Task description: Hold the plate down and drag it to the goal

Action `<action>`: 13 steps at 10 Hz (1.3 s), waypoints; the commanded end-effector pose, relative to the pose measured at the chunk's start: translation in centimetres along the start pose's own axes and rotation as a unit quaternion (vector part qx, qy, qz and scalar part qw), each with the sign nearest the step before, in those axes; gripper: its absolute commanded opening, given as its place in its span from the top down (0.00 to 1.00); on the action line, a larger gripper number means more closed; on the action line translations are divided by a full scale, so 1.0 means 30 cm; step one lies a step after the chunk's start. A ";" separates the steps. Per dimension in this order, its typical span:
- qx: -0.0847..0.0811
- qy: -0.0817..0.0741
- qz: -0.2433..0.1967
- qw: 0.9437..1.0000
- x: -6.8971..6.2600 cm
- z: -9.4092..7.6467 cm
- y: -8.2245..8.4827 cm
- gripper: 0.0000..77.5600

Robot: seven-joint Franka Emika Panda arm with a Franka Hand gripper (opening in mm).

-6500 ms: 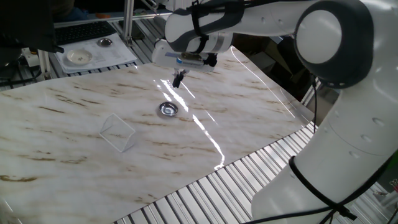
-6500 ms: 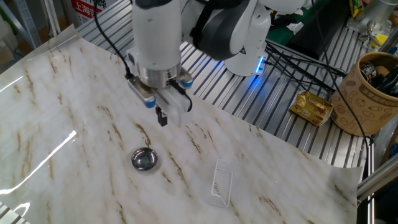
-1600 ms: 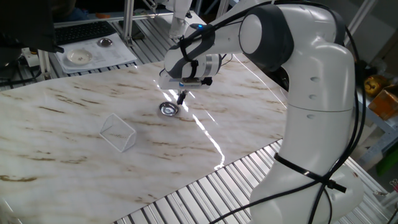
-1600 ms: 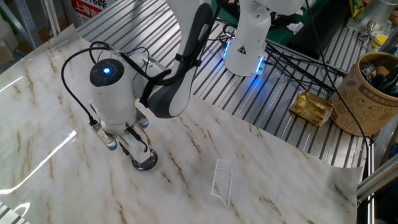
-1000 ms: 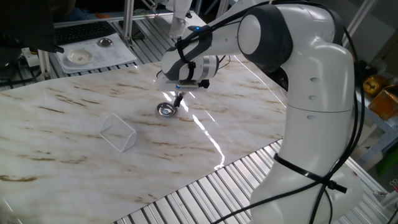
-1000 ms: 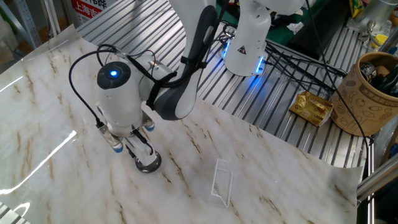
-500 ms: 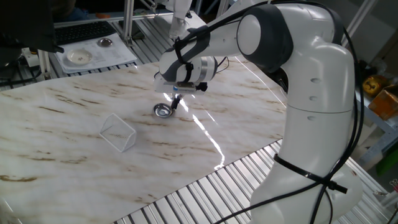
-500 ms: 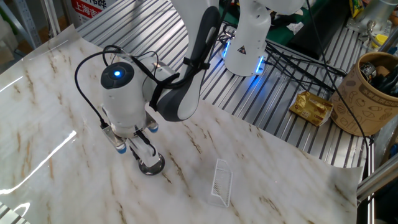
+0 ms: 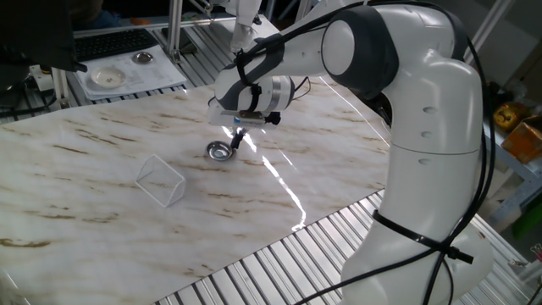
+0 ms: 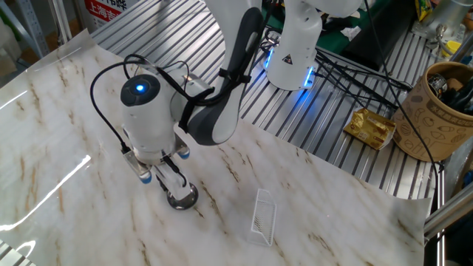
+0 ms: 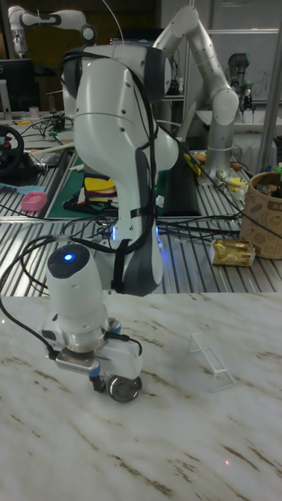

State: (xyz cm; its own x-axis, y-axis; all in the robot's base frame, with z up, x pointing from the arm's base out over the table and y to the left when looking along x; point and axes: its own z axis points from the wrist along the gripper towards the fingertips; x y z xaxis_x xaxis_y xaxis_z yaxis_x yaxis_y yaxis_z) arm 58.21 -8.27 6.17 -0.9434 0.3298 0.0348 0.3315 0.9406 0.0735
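Note:
The plate (image 9: pixel 220 151) is a small shiny metal dish on the marble tabletop. My gripper (image 9: pixel 235 142) is shut, and its fingertips push against the plate's right rim. From the other side, the plate (image 10: pixel 182 196) sits under the gripper (image 10: pixel 176 187), partly covered by the white housing. The goal (image 9: pixel 161 180) is a thin whitish outline to the plate's lower left, roughly a plate's width or two away. On the opposite side it appears as the goal (image 10: pixel 263 216), right of the plate. In the tall view the plate (image 11: pixel 124 388) lies left of the goal (image 11: pixel 211 360).
A white tray (image 9: pixel 161 74) at the back left holds a beige saucer (image 9: pixel 107 78) and another small metal dish (image 9: pixel 142 58). A brown paper cup (image 10: pixel 443 111) and a gold packet (image 10: pixel 373 127) rest on the slatted metal frame beyond the marble sheet.
My gripper came down beside the plate and has slid it a short way toward the goal. Over the last half second the motion is very small.

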 end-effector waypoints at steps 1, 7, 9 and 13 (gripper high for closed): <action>-0.001 -0.002 0.015 1.000 0.018 0.004 0.062 1.00; -0.006 0.001 0.030 1.000 0.040 0.002 0.099 1.00; -0.005 0.000 0.032 0.999 0.042 -0.004 0.107 1.00; 0.008 -0.003 0.021 1.000 0.049 -0.010 0.112 1.00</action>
State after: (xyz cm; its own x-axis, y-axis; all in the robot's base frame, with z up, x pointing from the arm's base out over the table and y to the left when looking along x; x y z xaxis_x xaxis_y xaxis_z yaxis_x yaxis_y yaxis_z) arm 57.79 -4.67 6.46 -0.9204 0.3885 0.0448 0.3909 0.9174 0.0751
